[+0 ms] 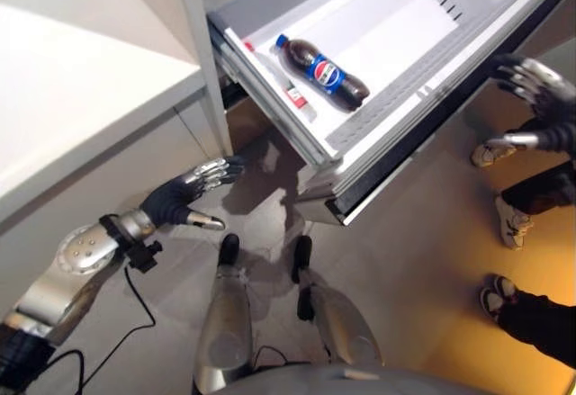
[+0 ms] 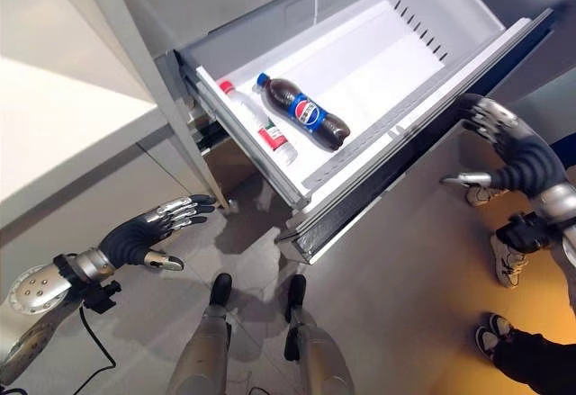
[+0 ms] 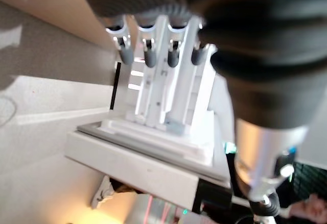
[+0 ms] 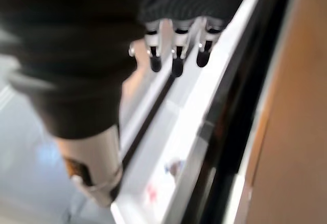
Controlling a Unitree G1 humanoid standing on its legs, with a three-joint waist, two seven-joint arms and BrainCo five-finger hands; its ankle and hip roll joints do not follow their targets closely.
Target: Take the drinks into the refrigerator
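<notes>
Pulled-out refrigerator drawer already holds two bottles (beyond relaxed, empty fingers), so closing it seemingly remains.

Bright, uneven light; blurred wrist views; soft floor shadows

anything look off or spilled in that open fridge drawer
Nothing spilled. The white refrigerator drawer is pulled out, with a dark cola bottle with a blue cap and a smaller clear bottle with a red cap lying on their sides, caps on. Left hand and right hand are open and hold nothing.
</notes>
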